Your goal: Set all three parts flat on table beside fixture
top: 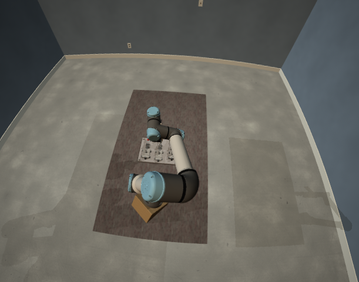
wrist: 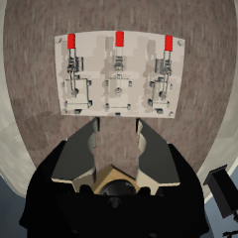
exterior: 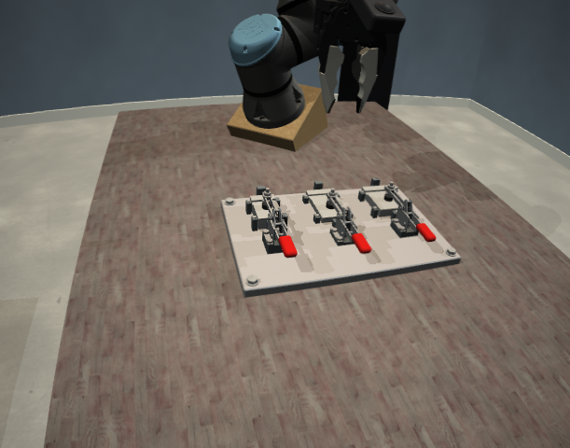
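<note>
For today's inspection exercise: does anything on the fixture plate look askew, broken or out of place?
Nothing stands out. The fixture plate lies flat on the table, its three red-handled clamps sit in a row, and the gripper hangs above, holding nothing.

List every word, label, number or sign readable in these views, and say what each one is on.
None can be read in any view.
The blue joint cap on the arm bears faint embossed marks, too blurred to read.
The fixture plate and its three red clamp handles carry no lettering.
The two small wall plates are blank at this size.
The gripper shows no label.
</note>
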`<action>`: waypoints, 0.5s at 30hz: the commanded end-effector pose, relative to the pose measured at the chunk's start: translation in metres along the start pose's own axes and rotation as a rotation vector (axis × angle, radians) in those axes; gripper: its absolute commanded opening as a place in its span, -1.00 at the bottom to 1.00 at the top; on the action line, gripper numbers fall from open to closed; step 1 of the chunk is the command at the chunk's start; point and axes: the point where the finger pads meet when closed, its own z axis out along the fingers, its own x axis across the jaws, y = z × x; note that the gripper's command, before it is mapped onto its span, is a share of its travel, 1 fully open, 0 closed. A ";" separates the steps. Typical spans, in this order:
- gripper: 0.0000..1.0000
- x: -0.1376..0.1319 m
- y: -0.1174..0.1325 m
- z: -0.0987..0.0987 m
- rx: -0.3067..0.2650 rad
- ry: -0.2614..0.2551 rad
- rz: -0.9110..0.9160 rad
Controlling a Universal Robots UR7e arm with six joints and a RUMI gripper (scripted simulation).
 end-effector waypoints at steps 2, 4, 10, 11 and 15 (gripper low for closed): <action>-0.44 0.000 -0.023 0.000 0.001 0.000 0.000; -0.44 0.000 -0.034 0.000 0.001 0.000 0.000; -0.44 -0.001 -0.070 0.000 0.001 0.000 0.000; -0.44 -0.001 -0.076 0.000 0.001 0.000 0.000; -0.44 -0.001 -0.086 0.000 0.001 0.000 0.000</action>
